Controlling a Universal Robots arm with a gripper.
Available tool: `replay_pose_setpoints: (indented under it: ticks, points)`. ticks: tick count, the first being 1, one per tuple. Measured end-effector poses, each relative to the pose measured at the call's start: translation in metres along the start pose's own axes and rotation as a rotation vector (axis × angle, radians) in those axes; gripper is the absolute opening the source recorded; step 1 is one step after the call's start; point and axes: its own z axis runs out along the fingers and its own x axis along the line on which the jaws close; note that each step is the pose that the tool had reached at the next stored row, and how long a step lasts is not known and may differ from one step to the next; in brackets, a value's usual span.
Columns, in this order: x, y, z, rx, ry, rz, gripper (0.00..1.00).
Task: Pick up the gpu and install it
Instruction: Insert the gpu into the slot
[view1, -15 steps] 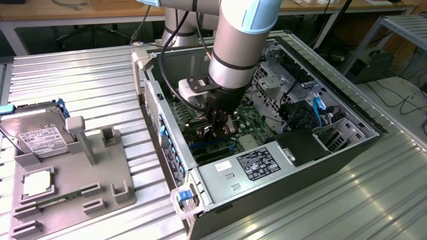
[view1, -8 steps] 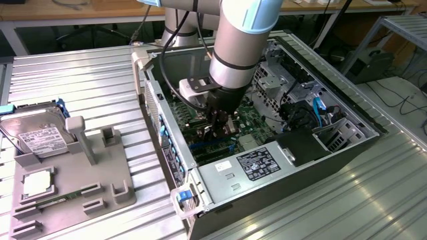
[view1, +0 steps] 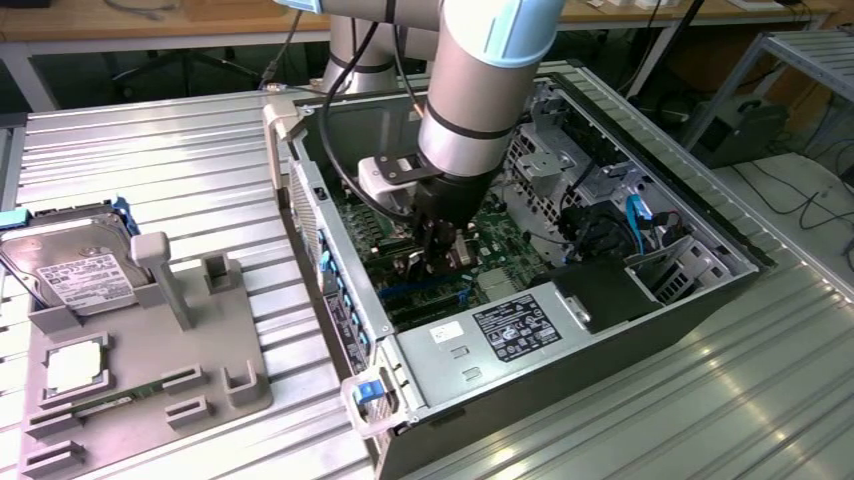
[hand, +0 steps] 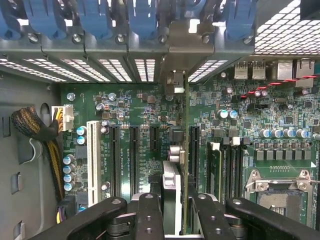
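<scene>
Exterior view: the arm (view1: 470, 90) reaches down into an open computer case (view1: 534, 290) lying on its side on the ribbed metal tabletop (view1: 160, 150). The gripper (view1: 441, 258) is low inside the case, just above the green motherboard (view1: 501, 240), with the gpu (view1: 451, 250) between its fingers, mostly hidden by them. The power supply (view1: 501, 335) with its black label sits at the near end of the case. On the exterior view's left, a grey holder tray (view1: 147, 380) stands well apart from the case, carrying a silver hard drive (view1: 74, 270) with a white label and a square chip (view1: 74, 365). Wrist view: the gripper (hand: 177, 210) is clamped on the gpu (hand: 172, 192), seen edge-on, standing upright between the black fingers (hand: 147, 212). Its metal bracket (hand: 175, 85) runs up toward the case's rear slot openings. The card hangs over the motherboard (hand: 150, 107), in line with the black expansion slots (hand: 134, 152); whether it touches a slot cannot be told. A white slot (hand: 92, 162), memory sticks (hand: 215, 167) and the CPU socket (hand: 280, 192) lie to either side.
</scene>
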Motion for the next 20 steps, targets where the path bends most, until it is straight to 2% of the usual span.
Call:
replay_pose_setpoints:
  ticks: [20]
  points:
    - [-0.0035,0.0026,0.0013,-0.0001,0.0003,0.002,0.28]
